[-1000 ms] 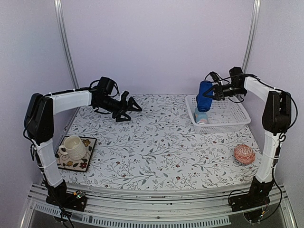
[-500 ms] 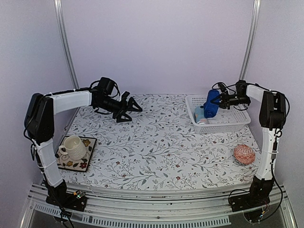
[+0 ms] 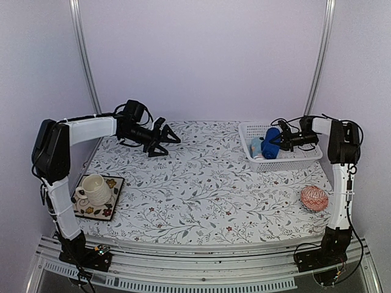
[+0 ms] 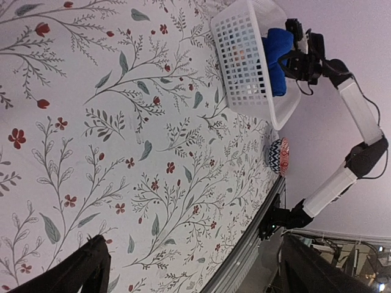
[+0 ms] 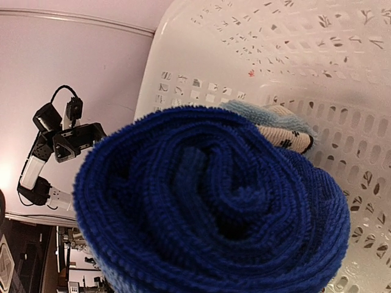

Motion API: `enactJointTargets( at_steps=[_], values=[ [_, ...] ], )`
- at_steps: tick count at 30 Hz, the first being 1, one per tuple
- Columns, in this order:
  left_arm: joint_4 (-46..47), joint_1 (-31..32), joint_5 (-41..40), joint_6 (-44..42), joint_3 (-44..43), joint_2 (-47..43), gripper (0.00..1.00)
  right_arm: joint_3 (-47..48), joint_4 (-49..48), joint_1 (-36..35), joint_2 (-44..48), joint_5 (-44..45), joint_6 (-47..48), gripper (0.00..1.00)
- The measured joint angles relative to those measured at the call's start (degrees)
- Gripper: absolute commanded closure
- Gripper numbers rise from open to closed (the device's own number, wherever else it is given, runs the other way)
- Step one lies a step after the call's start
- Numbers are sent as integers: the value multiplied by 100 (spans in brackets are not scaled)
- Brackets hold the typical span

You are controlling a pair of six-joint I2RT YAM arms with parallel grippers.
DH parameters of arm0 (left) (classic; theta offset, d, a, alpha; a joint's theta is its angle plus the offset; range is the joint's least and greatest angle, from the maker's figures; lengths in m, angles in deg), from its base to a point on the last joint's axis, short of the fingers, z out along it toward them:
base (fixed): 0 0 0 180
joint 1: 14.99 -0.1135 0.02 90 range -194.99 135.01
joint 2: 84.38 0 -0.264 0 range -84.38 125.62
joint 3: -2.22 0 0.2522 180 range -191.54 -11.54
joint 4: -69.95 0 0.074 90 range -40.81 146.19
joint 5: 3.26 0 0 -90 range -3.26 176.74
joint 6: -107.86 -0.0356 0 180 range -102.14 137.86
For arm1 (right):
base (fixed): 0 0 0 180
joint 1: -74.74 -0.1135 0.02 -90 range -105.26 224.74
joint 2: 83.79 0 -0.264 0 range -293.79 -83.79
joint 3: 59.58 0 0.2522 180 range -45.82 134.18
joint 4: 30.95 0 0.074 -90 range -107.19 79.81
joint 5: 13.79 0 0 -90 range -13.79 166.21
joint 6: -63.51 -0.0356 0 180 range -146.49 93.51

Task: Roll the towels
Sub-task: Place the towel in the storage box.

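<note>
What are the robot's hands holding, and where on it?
Right gripper holds the rolled royal-blue towel across its sides, in the white plastic basket. Left gripper: empty.

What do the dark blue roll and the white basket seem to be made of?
The royal-blue towel looks like soft terry cloth, matte; fuzzy looped ribs show along the spiral. The basket is probably moulded plastic, smooth and glossy, with rows of slots.

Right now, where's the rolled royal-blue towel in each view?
Top external: royal-blue towel at right rear, inside the white basket.
Left wrist: top right, in the basket.
Right wrist: fills the foreground, basket behind.
Shared landmark: the white basket.
</note>
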Motion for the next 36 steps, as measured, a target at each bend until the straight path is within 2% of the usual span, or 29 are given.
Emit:
enactJointTargets(
  at_steps=[9, 14, 19, 20, 21, 27, 36],
  values=[
    [-2, -101, 166, -127, 0, 96, 3, 260, 181, 125, -219, 433, 74, 93],
    [2, -131, 260, -164, 0, 243, 3, 345, 243, 122, -363, 446, 83, 83],
    [-4, -153, 273, -166, 0, 417, 3, 363, 262, 118, -385, 450, 109, 61],
    [-4, -155, 275, -166, 0, 417, 3, 363, 275, 118, -385, 450, 81, 42],
    [0, -155, 280, -166, 0, 417, 3, 363, 271, 118, -385, 472, 92, 37],
    [2, -162, 295, -166, 0, 417, 3, 363, 247, 118, -382, 772, 81, 32],
    [0, -175, 295, -164, 0, 417, 3, 474, 262, 87, -343, 1615, -35, 33]
  ],
)
